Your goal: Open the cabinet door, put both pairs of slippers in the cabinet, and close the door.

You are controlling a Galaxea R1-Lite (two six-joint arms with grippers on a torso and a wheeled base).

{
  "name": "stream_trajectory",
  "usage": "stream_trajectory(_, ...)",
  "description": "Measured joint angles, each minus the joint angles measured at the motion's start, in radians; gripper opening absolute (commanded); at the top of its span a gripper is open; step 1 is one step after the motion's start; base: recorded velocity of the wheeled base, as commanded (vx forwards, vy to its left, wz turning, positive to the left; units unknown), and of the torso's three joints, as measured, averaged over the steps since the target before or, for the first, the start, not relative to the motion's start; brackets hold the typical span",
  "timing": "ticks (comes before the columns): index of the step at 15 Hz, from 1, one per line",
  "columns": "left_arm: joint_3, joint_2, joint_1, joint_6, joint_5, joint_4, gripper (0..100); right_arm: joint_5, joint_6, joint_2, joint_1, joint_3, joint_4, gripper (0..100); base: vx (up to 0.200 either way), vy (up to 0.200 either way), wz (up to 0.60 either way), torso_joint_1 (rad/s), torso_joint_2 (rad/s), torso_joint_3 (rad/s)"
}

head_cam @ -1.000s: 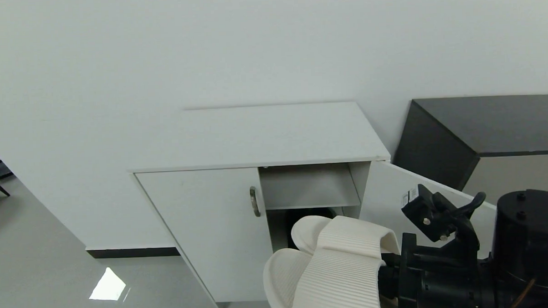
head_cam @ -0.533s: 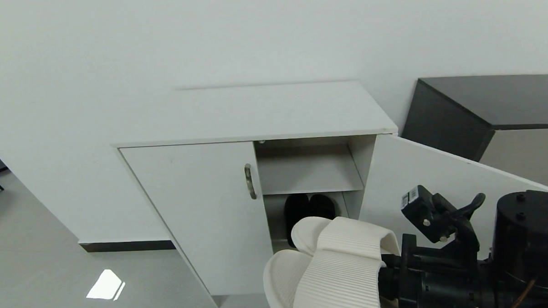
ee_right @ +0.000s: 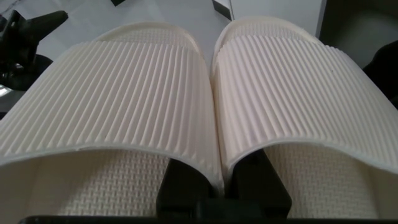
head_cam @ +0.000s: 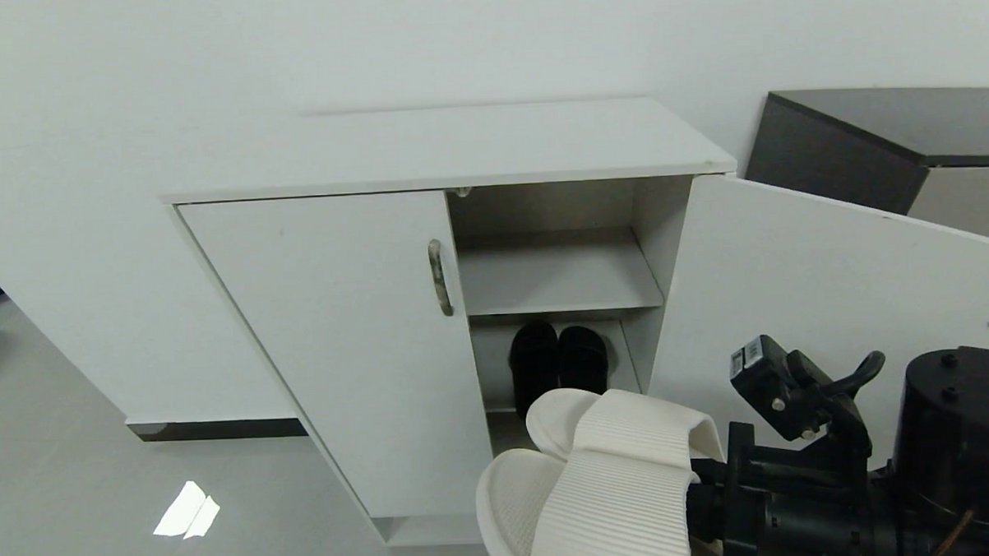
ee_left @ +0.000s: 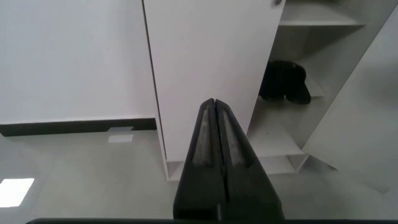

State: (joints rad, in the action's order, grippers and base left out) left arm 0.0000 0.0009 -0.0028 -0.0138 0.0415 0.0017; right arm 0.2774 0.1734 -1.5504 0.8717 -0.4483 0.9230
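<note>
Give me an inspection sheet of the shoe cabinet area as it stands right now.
Surface: grey glossy floor.
Job's things: cabinet, right door open, left door shut; black slippers on the second shelf down; white slippers held before the opening.
Clutter: nothing seen.
Grippers: right gripper shut on white slippers; left gripper shut, empty.
Cables: nothing seen.
Surroundings: white wall; dark furniture beside the cabinet.

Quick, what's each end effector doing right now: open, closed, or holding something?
Left end effector: closed, holding nothing.
Right end effector: closed on the pair of white slippers.
</note>
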Motion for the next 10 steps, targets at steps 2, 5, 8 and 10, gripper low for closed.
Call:
stream_trajectory(2,0.000,0.000,0.000,0.000,0.000,0.000,0,0.000,0.000,0.000,0.000,0.003,0.000,0,0.000,0.000,0.00,-0.171,0.47,0.295)
stream_trajectory(5,0.000,0.000,0.000,-0.001,0.000,0.000,0,0.000,0.000,-0.001,0.000,0.004,0.000,0,0.000,0.000,0.00,-0.149,0.46,0.302)
stream_trajectory(8,0.000,0.000,0.000,-0.001,0.000,0.000,0,0.009,0.000,-0.002,0.001,0.005,0.000,0,0.000,0.000,0.00,-0.111,0.42,0.302)
stream_trajectory(10,0.000,0.000,-0.001,0.000,0.000,0.000,0,0.011,0.000,-0.002,0.001,0.006,0.000,0,0.000,0.000,0.00,-0.039,0.17,0.112)
